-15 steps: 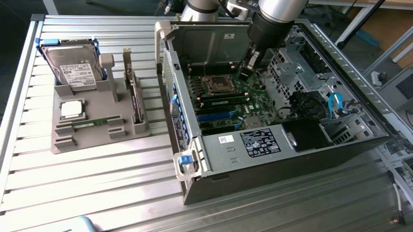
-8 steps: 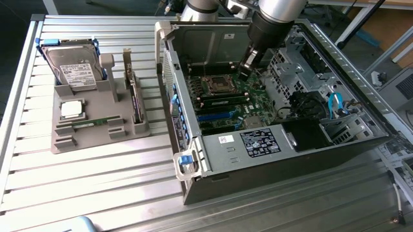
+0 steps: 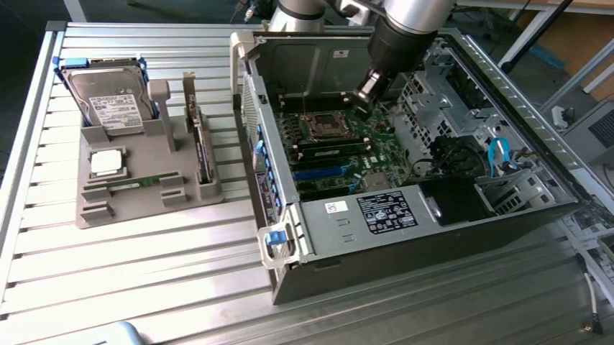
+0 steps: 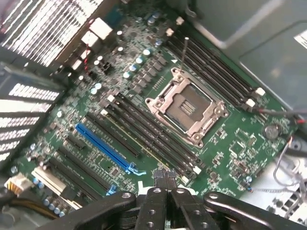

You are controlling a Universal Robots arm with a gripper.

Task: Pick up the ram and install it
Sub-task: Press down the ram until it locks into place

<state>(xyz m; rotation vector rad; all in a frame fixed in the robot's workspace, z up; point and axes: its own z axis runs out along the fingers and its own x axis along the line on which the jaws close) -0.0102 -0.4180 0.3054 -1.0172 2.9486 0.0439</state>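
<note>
On the slatted aluminium bench [image 3: 144, 259], at the exterior view's left, a grey parts holder [image 3: 144, 188] carries a hard drive [image 3: 108, 100] with a white label whose print is too small to read, a square silver processor [image 3: 106, 161], an upright expansion card [image 3: 200, 147], and the ram [image 3: 142, 182], a thin green stick lying flat in a slot near the holder's front edge, just beside the processor and well apart from the arm. To the right lies an open computer case [image 3: 403, 215] on its side, a blue latch [image 3: 277, 243] at its near corner and white and black stickers on the inner frame, their text not legible. Inside, the green motherboard [image 4: 144, 72] shows an empty metal processor socket [image 4: 186, 106], rows of black memory slots [image 4: 153, 134] on either side of it, and a long blue expansion slot [image 4: 103, 146]; one green stick [image 3: 331, 154] appears already seated just below the socket in the exterior view. The robot arm [image 3: 403, 36] reaches down into the case, its gripper [image 4: 165, 179] hanging just above the board near the socket, fingers [image 4: 158, 178] pressed together and holding nothing. Farther right sit the drive cage, blue cables [image 3: 499, 154] and a black plastic piece [image 3: 456, 201].
</note>
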